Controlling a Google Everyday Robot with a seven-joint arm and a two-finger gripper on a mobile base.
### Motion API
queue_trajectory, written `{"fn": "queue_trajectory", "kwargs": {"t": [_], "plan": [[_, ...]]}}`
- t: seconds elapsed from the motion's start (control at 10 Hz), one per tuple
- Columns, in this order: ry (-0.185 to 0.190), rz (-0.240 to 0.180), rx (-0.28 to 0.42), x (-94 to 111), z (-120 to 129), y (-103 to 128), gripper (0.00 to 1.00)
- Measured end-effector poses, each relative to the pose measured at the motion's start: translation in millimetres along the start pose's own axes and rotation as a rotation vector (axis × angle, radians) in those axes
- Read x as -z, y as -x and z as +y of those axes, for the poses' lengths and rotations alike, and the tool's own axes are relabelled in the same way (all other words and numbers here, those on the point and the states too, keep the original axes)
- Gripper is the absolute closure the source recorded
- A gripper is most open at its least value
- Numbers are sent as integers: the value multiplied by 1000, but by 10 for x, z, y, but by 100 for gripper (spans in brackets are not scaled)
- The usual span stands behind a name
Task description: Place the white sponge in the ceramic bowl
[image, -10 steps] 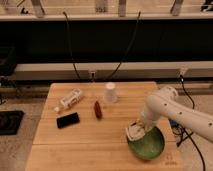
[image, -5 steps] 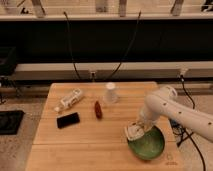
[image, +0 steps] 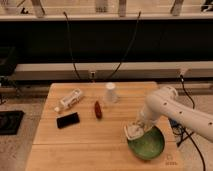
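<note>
The green ceramic bowl sits at the front right of the wooden table. My gripper hangs over the bowl's left rim, at the end of the white arm that reaches in from the right. A small off-white block, the white sponge, sits at the gripper's tip, just above the bowl's left edge.
A white upright cup stands at the back middle. A white labelled bottle lies at the back left. A dark red oblong object and a black phone lie left of centre. Black cables hang behind the table.
</note>
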Motion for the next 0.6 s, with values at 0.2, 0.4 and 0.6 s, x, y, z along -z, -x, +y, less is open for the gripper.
{"fn": "queue_trajectory", "kwargs": {"t": [0.2, 0.4, 0.6], "plan": [[-1, -2, -5, 3, 0, 1, 20], [-1, -4, -10, 6, 1, 4, 20], [-1, -5, -16, 7, 7, 7, 20]]}}
